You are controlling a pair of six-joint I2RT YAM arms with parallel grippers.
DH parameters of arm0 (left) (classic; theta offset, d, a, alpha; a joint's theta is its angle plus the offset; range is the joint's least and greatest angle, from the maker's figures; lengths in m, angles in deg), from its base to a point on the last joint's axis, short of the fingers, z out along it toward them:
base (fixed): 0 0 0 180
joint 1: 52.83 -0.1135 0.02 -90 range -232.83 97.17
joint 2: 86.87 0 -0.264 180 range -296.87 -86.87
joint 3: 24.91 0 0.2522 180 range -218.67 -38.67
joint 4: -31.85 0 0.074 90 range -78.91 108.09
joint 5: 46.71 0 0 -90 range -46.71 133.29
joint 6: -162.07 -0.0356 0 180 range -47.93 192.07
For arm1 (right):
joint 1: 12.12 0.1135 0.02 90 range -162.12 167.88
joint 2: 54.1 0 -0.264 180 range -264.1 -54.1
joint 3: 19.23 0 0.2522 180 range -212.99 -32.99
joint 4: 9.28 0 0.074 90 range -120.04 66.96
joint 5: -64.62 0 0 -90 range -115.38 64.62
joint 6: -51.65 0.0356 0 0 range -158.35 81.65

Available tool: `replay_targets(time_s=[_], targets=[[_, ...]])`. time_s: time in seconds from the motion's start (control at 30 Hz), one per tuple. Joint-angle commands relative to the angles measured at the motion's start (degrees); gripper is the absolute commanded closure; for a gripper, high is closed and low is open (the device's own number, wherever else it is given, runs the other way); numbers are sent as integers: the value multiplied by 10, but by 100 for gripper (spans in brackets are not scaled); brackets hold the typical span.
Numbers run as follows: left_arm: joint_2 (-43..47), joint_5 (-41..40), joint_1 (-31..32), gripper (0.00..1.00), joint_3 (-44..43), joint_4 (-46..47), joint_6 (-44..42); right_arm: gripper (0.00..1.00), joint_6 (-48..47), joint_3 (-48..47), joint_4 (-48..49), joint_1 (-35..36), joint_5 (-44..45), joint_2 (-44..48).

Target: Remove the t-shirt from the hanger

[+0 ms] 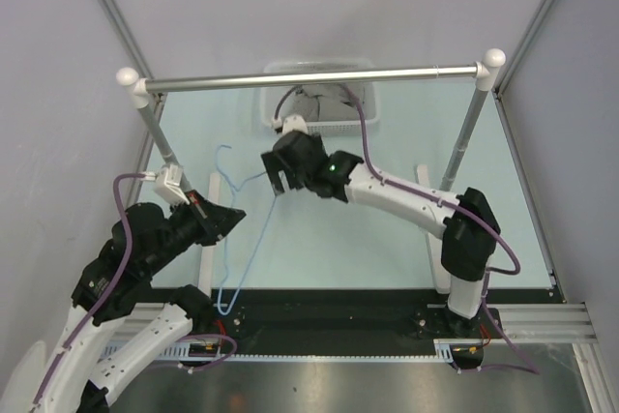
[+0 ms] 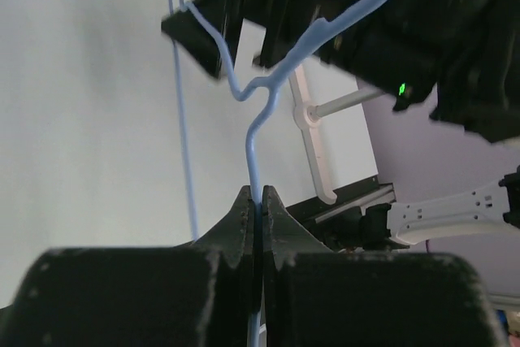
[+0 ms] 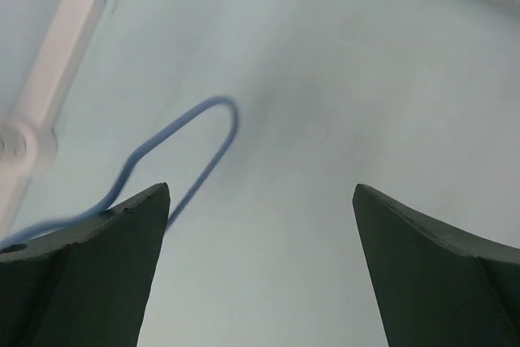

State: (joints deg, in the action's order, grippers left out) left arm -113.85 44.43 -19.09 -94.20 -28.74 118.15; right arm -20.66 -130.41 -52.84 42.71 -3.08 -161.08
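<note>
- The left end effector (image 1: 239, 214) is clamped tight on the hanger (image 1: 256, 244). In the left wrist view its two fingers (image 2: 244, 221) press together on the thin light-blue wire (image 2: 253, 152), with no gap between them.
- The hanger is clear of the silver rail (image 1: 309, 75) and sits over the left part of the table (image 1: 387, 239). Its curved hook points towards the far side.
- From above, it is not possible to tell whether the lower end of the hanger touches the table.
- The right end effector (image 1: 279, 183) is near the upper shoulder of the hanger. Its fingers are spread wide and grip nothing.
- In the right wrist view, the right end effector (image 3: 260, 225) shows mostly pale table between its two dark fingertips. The hanger's shoulder end curves just beyond the left fingertip.
- The white foot (image 3: 45, 62) of the rail's stand shows at the left edge of that view.
- The t-shirt (image 1: 324, 102) is well apart from the hanger. It lies as a crumpled grey heap in the white basket (image 1: 319, 65) at the far side of the table.
- The rail and the right arm's cable partly hide the t-shirt.
</note>
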Motion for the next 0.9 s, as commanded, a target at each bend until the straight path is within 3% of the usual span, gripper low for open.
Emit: replay_targets(time_s=[0.0,0.27,0.4,0.57,0.87], targets=[[-8,35,3,100,13,60,30,0,53,108,-27,36,17,87],[27,105,2,100,17,52,2,1,119,310,-37,113,-21,300],[64,134,2,100,-5,30,-29,0,163,401,-44,115,-62,427],[69,153,3,100,-79,-21,-71,0,200,431,-39,117,-73,563],[26,143,3,100,-236,-124,-171,0,254,457,40,116,-60,660]])
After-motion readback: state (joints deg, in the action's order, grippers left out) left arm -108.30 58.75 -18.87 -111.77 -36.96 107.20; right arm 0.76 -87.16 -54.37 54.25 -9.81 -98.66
